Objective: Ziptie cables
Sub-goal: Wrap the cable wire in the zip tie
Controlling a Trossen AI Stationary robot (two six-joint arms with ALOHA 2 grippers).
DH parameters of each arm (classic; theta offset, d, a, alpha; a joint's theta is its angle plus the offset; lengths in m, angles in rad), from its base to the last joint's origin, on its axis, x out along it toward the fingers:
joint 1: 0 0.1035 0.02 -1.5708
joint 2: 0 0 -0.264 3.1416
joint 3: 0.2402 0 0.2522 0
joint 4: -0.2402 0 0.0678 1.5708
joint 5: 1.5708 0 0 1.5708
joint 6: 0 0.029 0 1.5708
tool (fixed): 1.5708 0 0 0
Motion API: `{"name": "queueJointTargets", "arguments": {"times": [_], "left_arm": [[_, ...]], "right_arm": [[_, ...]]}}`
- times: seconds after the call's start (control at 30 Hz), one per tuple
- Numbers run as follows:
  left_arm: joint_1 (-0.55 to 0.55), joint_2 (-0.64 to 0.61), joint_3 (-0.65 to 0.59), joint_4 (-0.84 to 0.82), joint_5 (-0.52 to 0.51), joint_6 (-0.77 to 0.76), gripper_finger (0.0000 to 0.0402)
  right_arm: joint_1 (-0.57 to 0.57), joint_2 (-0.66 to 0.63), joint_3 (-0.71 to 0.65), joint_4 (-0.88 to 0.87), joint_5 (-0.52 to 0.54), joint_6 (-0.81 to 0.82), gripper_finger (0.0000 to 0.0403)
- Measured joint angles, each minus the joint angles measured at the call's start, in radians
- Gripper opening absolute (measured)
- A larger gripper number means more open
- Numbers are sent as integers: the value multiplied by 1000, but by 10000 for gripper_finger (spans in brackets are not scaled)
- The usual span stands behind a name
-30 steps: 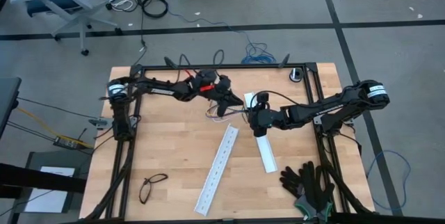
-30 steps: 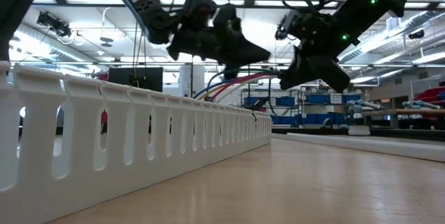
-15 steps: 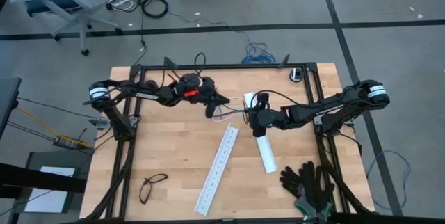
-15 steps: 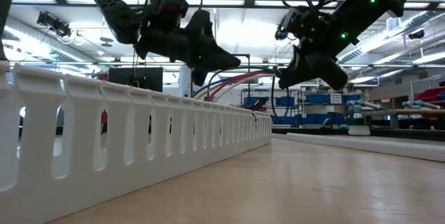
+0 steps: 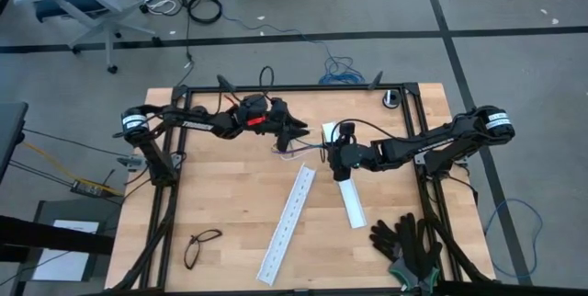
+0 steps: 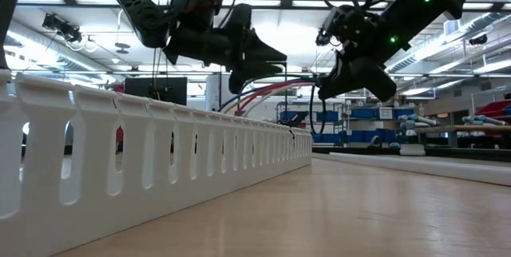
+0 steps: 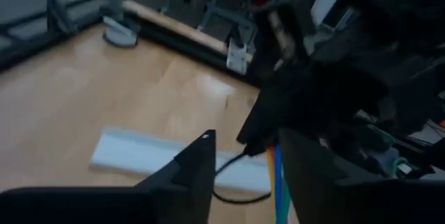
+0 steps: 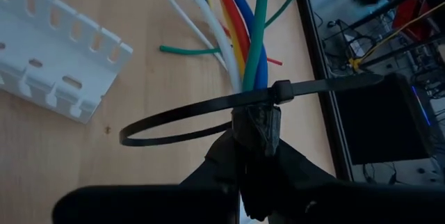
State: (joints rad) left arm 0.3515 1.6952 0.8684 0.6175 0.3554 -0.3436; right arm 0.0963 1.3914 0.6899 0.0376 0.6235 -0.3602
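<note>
Right pincer clamped on the cables, ziptie looped around; left pincer fingers apart.

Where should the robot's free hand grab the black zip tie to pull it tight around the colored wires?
Grab the zip tie by its straight tail, the stiff end poking out past the little locking head. Come from that side, away from the loop, since the right gripper pinches the cables just below it. The left gripper, open nearby, seems best placed.
</note>
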Motion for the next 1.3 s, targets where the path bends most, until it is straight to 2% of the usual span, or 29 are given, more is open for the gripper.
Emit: {"name": "queueJointTargets", "arguments": {"times": [0.17, 0.5, 0.8, 1.0, 1.17, 1.3], "left_arm": [[-5, 2, 0, 0, -22, -29, 157], [-18, 110, 21, 163, 43, -106, 157], [-25, 160, 108, 169, 61, -107, 153], [-25, 161, 109, 154, 76, -105, 113], [-25, 161, 109, 133, 78, -53, 25], [-25, 161, 110, 132, 79, -28, 2]], "right_arm": [[-1, 0, 0, 61, -12, -37, 17], [-59, 0, 0, 175, -108, -107, 17], [-105, 0, 0, 179, -156, -112, 17], [-113, 0, 0, 176, -156, -111, 17], [-113, 1, 0, 181, -155, -112, 17], [-113, 2, 0, 171, -142, -93, 17]]}}
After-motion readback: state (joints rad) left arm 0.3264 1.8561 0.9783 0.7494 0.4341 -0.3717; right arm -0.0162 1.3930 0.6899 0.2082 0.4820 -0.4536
